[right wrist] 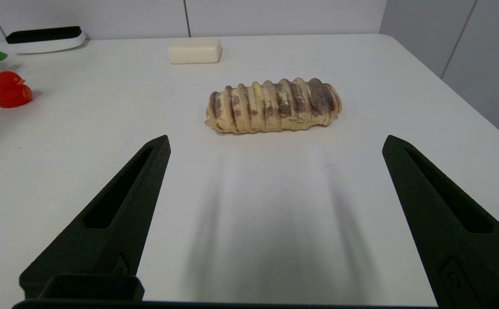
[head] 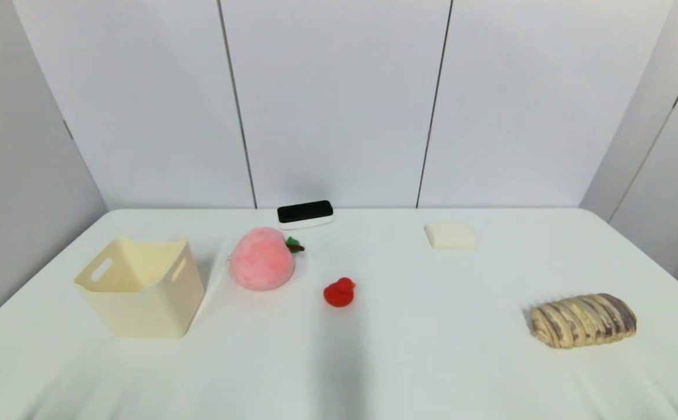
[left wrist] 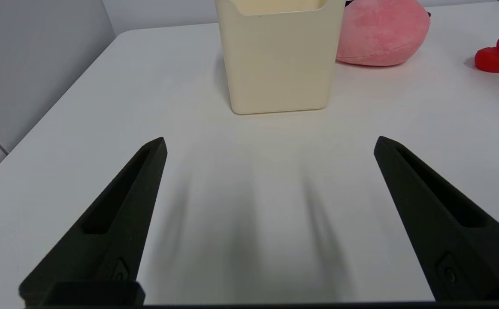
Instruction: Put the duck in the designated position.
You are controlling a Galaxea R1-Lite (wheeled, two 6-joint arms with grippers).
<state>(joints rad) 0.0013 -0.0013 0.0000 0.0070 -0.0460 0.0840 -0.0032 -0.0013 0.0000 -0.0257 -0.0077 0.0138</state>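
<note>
Nothing grasped yet; step in hand is the reach for the duck (head: 339, 292). It sits mid-table, just right of and nearer than the peach (head: 262, 259), apart from it, upright, head on the right.

Left gripper (left wrist: 270, 143) is parked low at the near left, fingers spread wide, empty, bin (left wrist: 278, 56) straight ahead. Right gripper (right wrist: 276, 142) is parked near right, fingers also wide, empty, facing the bread (right wrist: 273, 104).

Either arm could reach it. Come from above, straddle the body below the head, close gently; glossy rubber may squirt out. Keep clear of the peach. The goal spot is unmarked on the table (head: 420, 350).

Count: one duck, one peach, one bin, one bread, one soap bar (head: 450, 234), one black-topped eraser (head: 305, 213), two grippers.
</note>
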